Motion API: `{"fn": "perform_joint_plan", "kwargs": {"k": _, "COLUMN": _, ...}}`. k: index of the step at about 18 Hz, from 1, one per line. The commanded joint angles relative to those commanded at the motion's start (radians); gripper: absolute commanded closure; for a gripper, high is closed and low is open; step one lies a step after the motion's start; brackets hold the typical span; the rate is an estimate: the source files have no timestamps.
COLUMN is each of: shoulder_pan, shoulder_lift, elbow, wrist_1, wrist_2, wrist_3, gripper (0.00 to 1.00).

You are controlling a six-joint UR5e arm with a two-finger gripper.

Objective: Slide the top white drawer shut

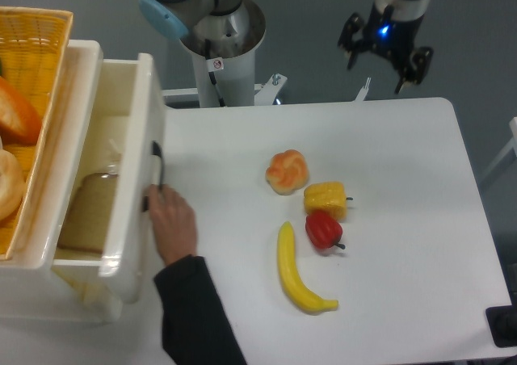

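We see the claw (386,48) released, fingers spread, holding nothing, raised beyond the surface's (388,139) far edge, well apart from the drawer (133,179). Nearer the drawer lie a bun (287,172), corn (325,200), a red pepper (325,230) and a banana (296,271). The drawer stands pulled out, a hand (171,224) at its dark handle (154,174). Behind the drawer sits a yellow basket (36,58).

yellow woven basket (36,38) cut off left, drawer handle (155,167) partly hand-covered
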Motion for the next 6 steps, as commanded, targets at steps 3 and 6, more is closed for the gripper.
{"fn": "perform_joint_plan", "kwargs": {"k": 3, "shoulder_pan": 0.032, "shoulder_lift": 0.008, "elbow": 0.000, "wrist_1": -0.002, "wrist_2": -0.015, "wrist_3": 0.091, "gripper": 0.00}}
{"fn": "perform_joint_plan", "kwargs": {"k": 6, "shoulder_pan": 0.049, "shoulder_lift": 0.011, "elbow": 0.000, "wrist_1": 0.000, "wrist_2": -0.019, "wrist_3": 0.131, "gripper": 0.00}}
